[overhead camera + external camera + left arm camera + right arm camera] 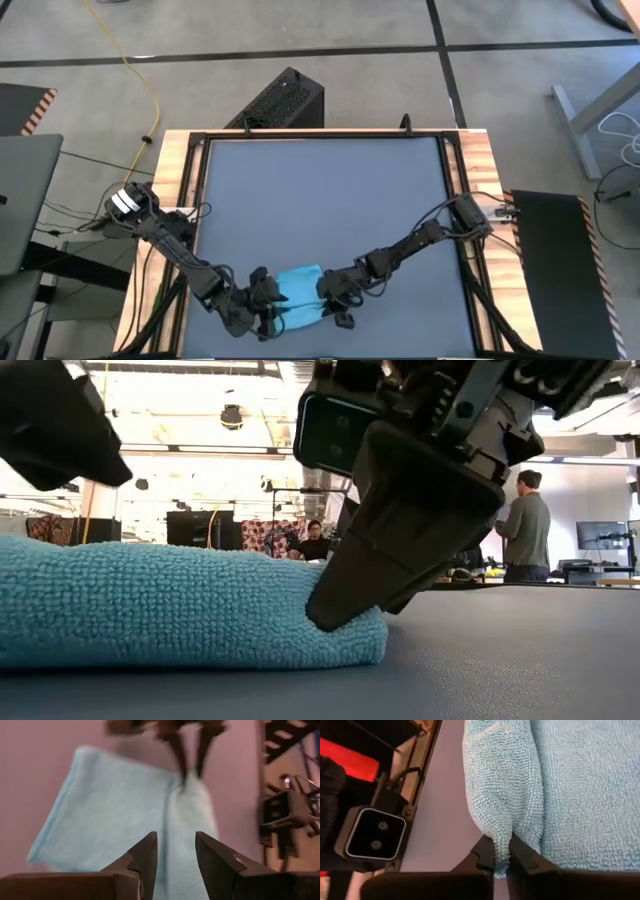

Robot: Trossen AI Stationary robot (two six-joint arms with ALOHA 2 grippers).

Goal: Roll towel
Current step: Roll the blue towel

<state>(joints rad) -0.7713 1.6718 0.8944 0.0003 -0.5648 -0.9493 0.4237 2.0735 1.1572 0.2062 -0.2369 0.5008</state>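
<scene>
The light blue towel (298, 296) lies on the dark grey tabletop near its front edge. Its near edge is turned over into a thick ridge (502, 785) beside the flat part (590, 790). My right gripper (330, 300) is at the towel's right end, shut on that ridge. My left gripper (270, 305) is at the towel's left end, open; its fingers (145, 860) stand over the ridge (185, 820). In the low view it hangs above the towel (50, 420). My right gripper pinches the right end of the towel's rolled-over ridge (503, 851) between its two fingers, several layers thick. The fingers (345, 600) slant down from the table's right side and lie along the ridge. The towel rests on the table, its end dented under the fingertips.
The table's front edge and black frame (415, 785) run close beside the towel. The wide grey tabletop (320, 200) stretches behind the towel. People (525, 520) stand in the room beyond the table.
</scene>
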